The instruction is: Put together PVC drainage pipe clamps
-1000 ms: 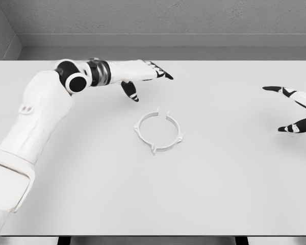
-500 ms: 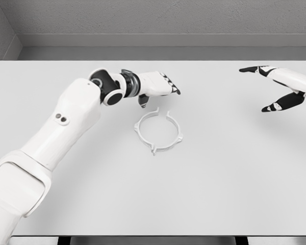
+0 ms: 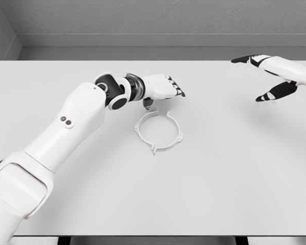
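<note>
Roughly midway across the plain white table (image 3: 234, 194), somewhat nearer its far edge, lies the thin white plastic split-ring pipe clamp (image 3: 158, 133), flat and untouched. Just beyond the clamp's far rim hovers the left hand (image 3: 162, 88), fingers loosely extended, holding nothing. Near the far right corner, the right hand (image 3: 271, 75) is spread wide, empty.

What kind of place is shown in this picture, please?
Probably a simulated test bench, not a real workshop: a plain white table, bare grey walls, and a single white plastic ring-shaped pipe clamp, with the left hand just behind it.
</note>
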